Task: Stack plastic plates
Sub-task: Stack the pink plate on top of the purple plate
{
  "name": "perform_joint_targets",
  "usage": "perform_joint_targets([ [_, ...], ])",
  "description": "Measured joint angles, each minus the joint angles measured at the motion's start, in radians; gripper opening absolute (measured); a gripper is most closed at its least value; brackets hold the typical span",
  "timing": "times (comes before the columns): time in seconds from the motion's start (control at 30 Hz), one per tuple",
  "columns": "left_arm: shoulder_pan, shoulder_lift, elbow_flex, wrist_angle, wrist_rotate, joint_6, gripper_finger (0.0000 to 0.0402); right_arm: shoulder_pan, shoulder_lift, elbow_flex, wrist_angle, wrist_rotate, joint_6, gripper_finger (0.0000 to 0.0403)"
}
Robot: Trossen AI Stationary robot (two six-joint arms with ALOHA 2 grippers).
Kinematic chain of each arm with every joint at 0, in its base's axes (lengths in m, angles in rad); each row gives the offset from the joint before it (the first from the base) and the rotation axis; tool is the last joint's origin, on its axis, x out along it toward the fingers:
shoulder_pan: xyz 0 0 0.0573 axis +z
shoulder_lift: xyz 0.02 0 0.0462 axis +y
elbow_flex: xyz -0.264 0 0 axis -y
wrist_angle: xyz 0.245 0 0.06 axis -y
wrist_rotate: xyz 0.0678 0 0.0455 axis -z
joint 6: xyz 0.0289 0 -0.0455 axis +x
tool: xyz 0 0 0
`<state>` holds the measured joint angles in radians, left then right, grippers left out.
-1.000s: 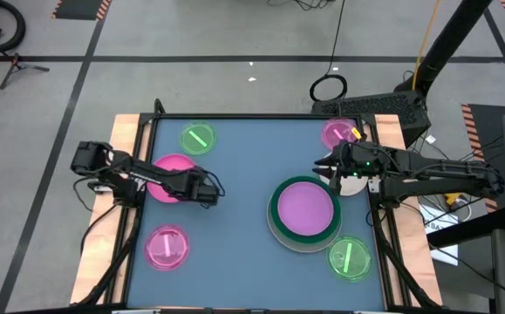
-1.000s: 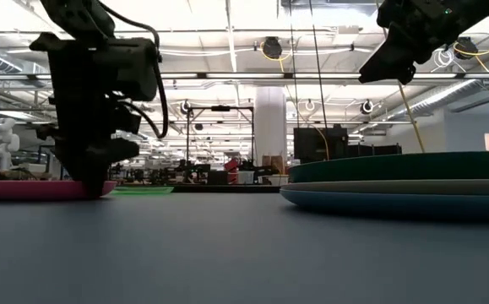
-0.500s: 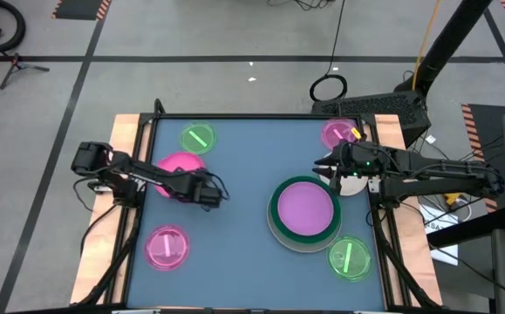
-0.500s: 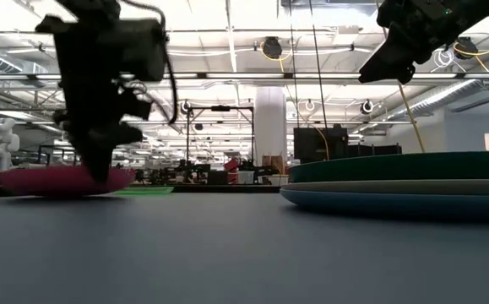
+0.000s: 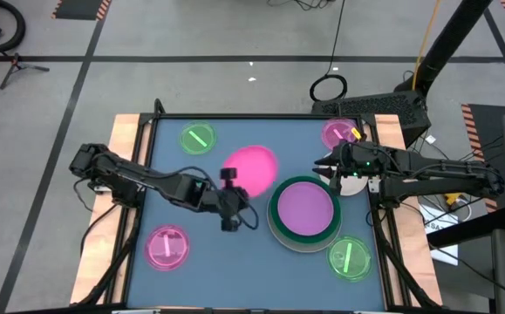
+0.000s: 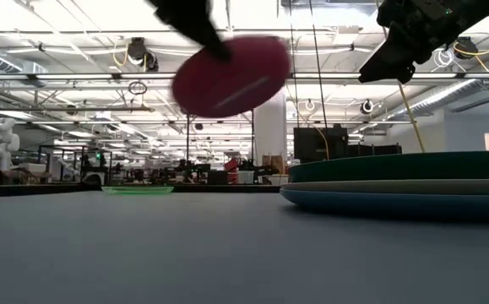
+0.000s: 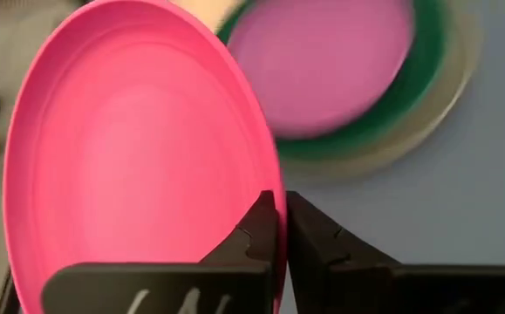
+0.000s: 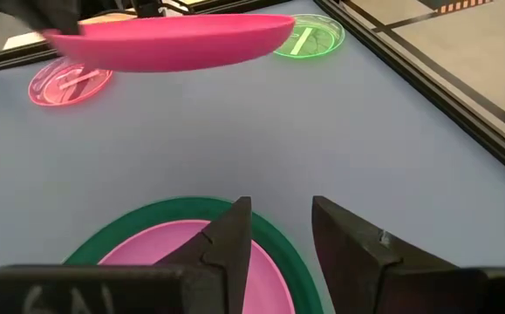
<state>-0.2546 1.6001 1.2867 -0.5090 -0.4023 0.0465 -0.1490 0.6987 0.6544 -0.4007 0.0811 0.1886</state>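
Here the left end effector [image 5: 231, 199], clamped on the pink plate's [image 5: 251, 166] rim, holds it aloft just beside the stack [image 5: 304, 212]; the right end effector [image 8: 278, 228] hovers open.

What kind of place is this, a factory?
Likely a big robotics lab or workshop hall: exposed ceiling pipes, taped floor lines, and a blue table with two robot arms and plastic plates.
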Motion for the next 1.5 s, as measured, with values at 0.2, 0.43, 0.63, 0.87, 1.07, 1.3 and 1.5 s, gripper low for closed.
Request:
perform_joint_targets([
  [0.2, 0.006, 0.071, 0.003, 0.236, 0.114, 0.233, 0.0013, 0.000, 0.000, 0.000, 0.000, 0.000, -0.008, 0.0117],
  [0.43, 0.006, 0.165, 0.001, 0.332, 0.142, 0.288, 0.0013, 0.000, -0.003, 0.000, 0.012, 0.001, -0.043, 0.0117],
  [0.63, 0.006, 0.209, 0.001, 0.390, 0.237, 0.281, 0.0013, 0.000, -0.053, 0.000, 0.046, 0.036, -0.052, 0.0117],
  [0.87, 0.028, 0.237, 0.001, 0.471, 0.354, 0.280, 0.0013, 0.000, -0.106, 0.001, 0.069, 0.048, -0.047, 0.0116],
  [1.07, 0.038, 0.241, 0.002, 0.494, 0.377, 0.257, 0.0034, 0.001, -0.101, 0.001, 0.052, 0.048, -0.051, 0.0116],
  [1.3, 0.043, 0.241, 0.002, 0.501, 0.377, 0.262, 0.0043, 0.001, -0.102, 0.001, 0.051, 0.047, -0.051, 0.0116],
  [1.5, 0.048, 0.241, 0.002, 0.507, 0.378, 0.259, 0.0045, 0.001, -0.102, 0.001, 0.051, 0.046, -0.051, 0.0116],
])
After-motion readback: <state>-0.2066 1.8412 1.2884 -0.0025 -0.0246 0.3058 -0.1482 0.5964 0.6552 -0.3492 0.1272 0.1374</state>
